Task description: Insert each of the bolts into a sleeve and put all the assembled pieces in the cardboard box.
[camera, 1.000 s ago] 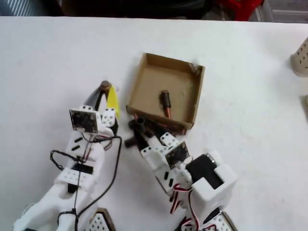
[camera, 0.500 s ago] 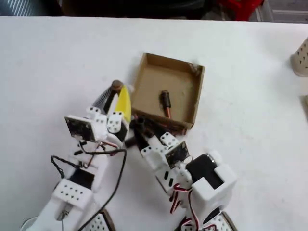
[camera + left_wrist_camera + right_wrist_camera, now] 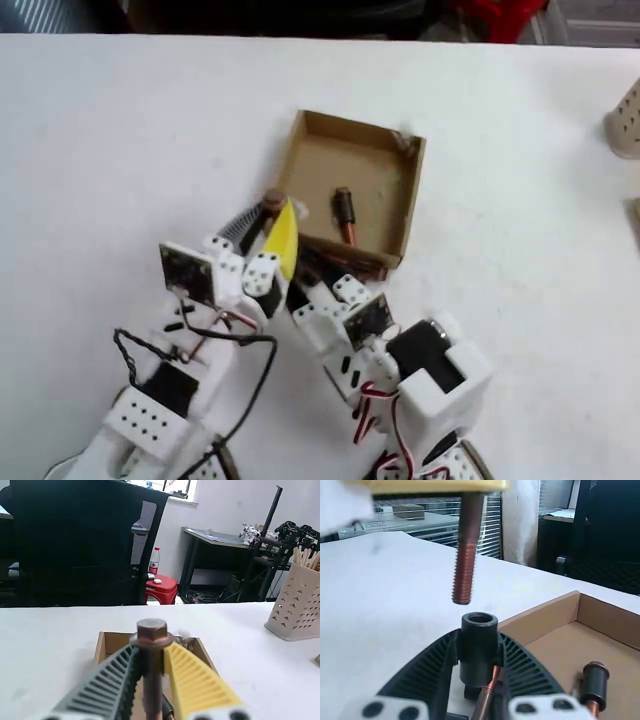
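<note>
My left gripper (image 3: 150, 652) is shut on a copper bolt (image 3: 151, 630), held upright between its grey and yellow fingers, head up. In the right wrist view the bolt's threaded tip (image 3: 462, 587) hangs just above the hole of a black sleeve (image 3: 479, 645). The right gripper (image 3: 479, 657) is shut on that sleeve and holds it upright. Both grippers meet at the near left corner of the cardboard box (image 3: 345, 125). One assembled piece (image 3: 345, 215) lies inside the box. Another copper bolt (image 3: 487, 700) lies below the right gripper.
A beige holder with sticks (image 3: 625, 120) stands at the table's far right edge. The two arms are close together in front of the box. Open white table lies to the left and beyond the box.
The left arm has carried the bolt to the right, from beside the box to a spot over the sleeve in the right gripper. The right arm has stayed still.
</note>
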